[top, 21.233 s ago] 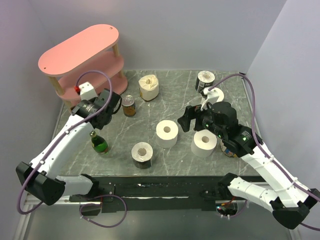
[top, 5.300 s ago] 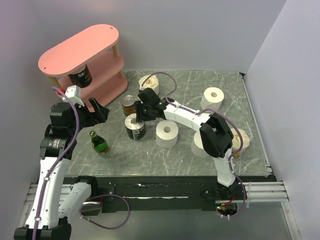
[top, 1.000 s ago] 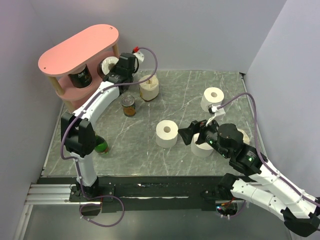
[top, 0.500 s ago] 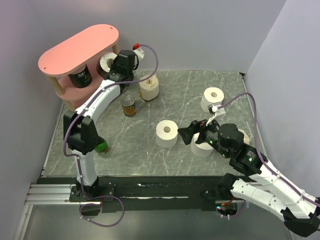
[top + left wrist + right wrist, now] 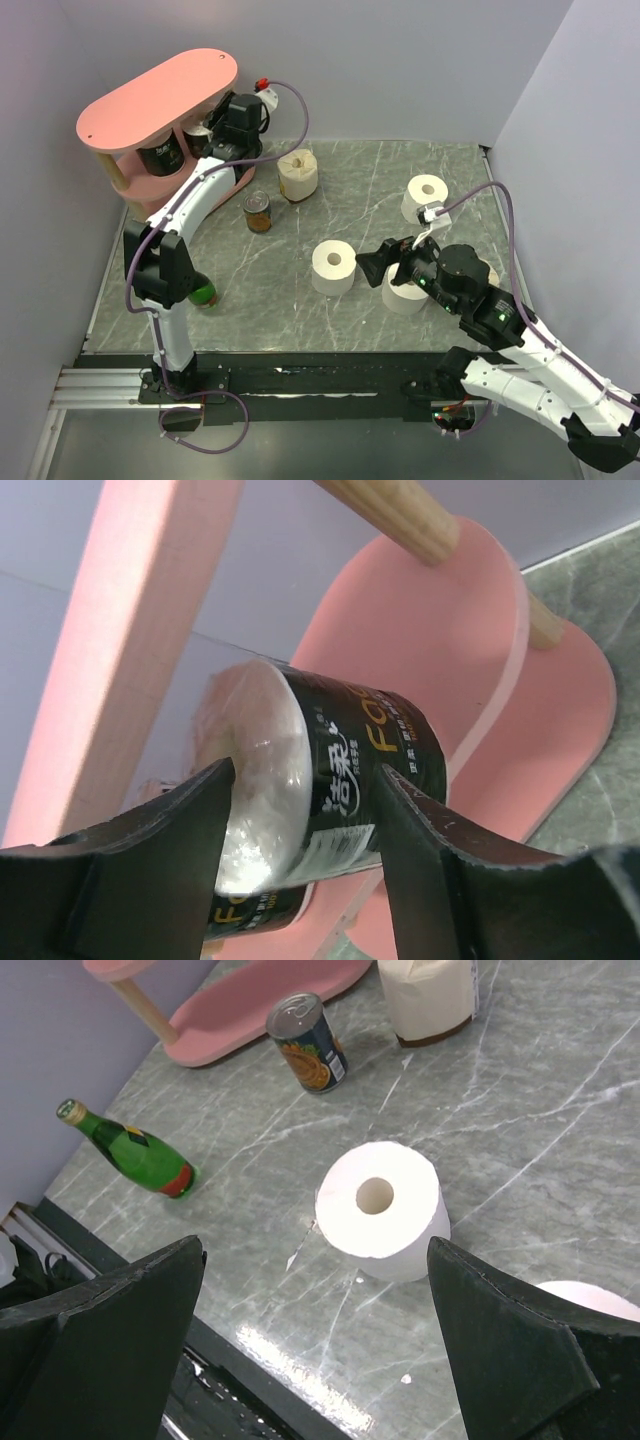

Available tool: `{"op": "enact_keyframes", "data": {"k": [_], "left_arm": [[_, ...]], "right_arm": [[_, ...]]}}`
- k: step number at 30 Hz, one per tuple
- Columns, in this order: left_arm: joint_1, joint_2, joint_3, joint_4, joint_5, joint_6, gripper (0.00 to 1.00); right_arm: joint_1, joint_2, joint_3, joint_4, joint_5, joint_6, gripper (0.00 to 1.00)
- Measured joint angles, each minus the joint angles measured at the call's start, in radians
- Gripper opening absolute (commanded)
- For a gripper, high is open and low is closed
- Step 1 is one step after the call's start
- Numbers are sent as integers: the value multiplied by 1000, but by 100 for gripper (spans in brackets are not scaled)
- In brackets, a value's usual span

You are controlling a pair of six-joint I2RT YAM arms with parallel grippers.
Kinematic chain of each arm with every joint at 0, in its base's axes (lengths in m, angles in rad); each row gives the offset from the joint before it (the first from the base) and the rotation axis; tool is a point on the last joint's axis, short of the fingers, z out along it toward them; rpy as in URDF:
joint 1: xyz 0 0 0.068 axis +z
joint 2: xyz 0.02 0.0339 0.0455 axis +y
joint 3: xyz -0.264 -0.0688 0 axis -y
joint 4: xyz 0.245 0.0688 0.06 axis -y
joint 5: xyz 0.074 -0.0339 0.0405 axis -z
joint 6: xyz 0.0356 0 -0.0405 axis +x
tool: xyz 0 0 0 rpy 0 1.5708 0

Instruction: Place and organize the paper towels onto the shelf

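Observation:
The pink shelf (image 5: 150, 90) stands at the back left. My left gripper (image 5: 212, 130) reaches under its top board at the middle tier. In the left wrist view my left gripper (image 5: 305, 770) is opening around a dark-labelled can (image 5: 350, 770) with a shiny white end, beside another dark can (image 5: 160, 155). White paper towel rolls stand on the table: one in the middle (image 5: 333, 266), one under my right arm (image 5: 406, 292), one at the back right (image 5: 426, 197). My right gripper (image 5: 375, 268) is open and empty just right of the middle roll (image 5: 378, 1210).
A cream wrapped roll (image 5: 298, 173) stands near the shelf's right end. An orange-labelled can (image 5: 258, 212) stands in front of the shelf. A green bottle (image 5: 203, 293) lies at the left, partly behind my left arm. Walls close in on the left, back and right.
My left gripper has carried the dark-labelled can further left, in under the shelf's top board. My right arm has barely moved.

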Motion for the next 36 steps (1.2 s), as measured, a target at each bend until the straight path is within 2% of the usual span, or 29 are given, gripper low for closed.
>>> {"op": "enact_keyframes", "data": {"k": [5, 11, 20, 25, 36], "left_arm": [[-16, 0, 8, 10, -23, 10, 67], [-41, 0, 8, 13, -28, 16, 64], [-78, -45, -70, -50, -26, -40, 53], [-57, -46, -82, -93, -24, -72, 52], [-16, 31, -25, -47, -84, -24, 53]], "right_arm": [[0, -17, 8, 1, 14, -6, 99], [0, -42, 8, 0, 18, -6, 100], [0, -65, 16, -3, 15, -5, 99], [0, -93, 16, -2, 14, -5, 100], [0, -107, 29, 8, 19, -21, 100]]}}
